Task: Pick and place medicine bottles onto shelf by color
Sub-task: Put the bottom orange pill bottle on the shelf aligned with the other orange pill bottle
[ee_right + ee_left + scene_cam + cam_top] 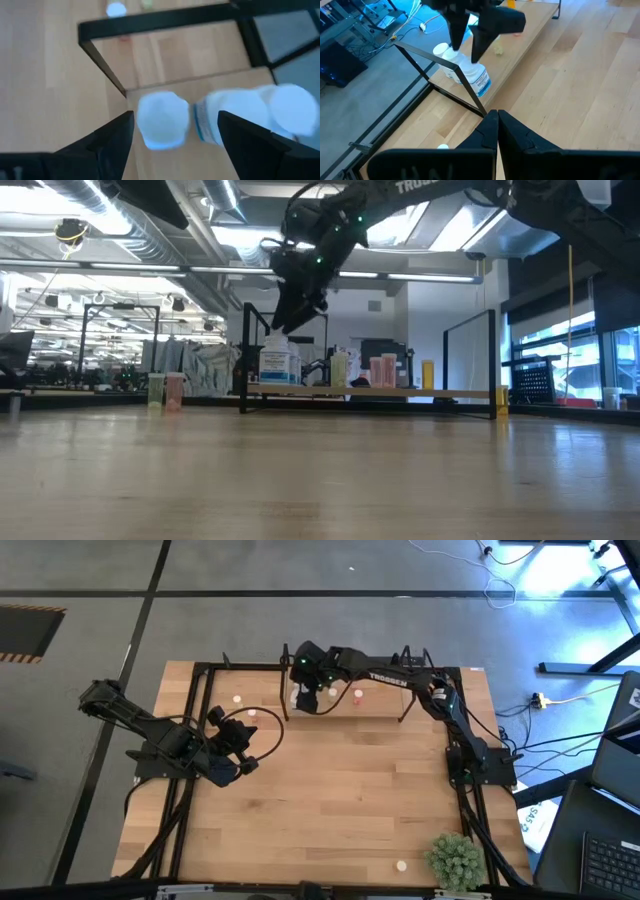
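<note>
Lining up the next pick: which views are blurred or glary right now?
Right wrist view: soft; white bottles between the open right end effector look smeared. Low view: bright ceiling lights, shelf backlit. High view: bluish glare top right. Left wrist view: sharp.

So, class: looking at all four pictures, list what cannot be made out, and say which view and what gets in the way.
- White bottles on the shelf: in the high view the right gripper covers them.
- Label text on the white bottle: too small in the left wrist view, blurred in the right wrist view.
- Contact between the open right gripper and the bottle: unclear in every view.
- Small bottles in the low view: too small to read colours surely.
- Left gripper: only its shut fingertips show in the left wrist view.
</note>
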Controlling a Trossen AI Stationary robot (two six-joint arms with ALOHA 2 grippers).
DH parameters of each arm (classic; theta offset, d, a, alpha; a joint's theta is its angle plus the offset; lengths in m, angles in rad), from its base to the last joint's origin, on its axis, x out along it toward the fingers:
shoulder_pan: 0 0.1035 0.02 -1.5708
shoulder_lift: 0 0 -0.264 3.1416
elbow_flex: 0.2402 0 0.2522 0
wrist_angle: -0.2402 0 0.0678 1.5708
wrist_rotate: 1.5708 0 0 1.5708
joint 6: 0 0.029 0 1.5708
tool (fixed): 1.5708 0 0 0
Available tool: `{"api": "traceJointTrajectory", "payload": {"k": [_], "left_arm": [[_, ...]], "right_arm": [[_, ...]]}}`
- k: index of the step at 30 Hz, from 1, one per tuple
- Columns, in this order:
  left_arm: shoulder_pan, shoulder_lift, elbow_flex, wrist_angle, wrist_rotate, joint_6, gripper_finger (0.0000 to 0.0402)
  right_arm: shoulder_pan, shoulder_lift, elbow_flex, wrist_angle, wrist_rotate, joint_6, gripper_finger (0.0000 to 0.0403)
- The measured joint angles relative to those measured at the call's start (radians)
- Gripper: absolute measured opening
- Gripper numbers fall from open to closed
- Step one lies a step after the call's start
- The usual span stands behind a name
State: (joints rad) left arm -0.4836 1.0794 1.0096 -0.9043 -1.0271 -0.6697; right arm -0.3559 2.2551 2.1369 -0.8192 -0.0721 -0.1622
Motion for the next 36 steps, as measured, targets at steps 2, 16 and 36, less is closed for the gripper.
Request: {"api": "traceJointTrajectory", "payload": {"k": [2,16,36], "left_arm": [[0.000,0.000,0.000,0.000,0.000,0.000,0.0000],[0.000,0.000,0.000,0.000,0.000,0.000,0.0000],[0.000,0.000,0.000,0.000,0.000,0.000,0.0000]], "right_arm": [[0.006,0.000,0.035,-0.053,0.036,-0.003,0.0288],[0.049,-0.080,0.141,-0.263,0.227,0.012,0.0280],[0.346,-0.730,-0.659,-0.117,0.452,0.397,0.0278]]}}
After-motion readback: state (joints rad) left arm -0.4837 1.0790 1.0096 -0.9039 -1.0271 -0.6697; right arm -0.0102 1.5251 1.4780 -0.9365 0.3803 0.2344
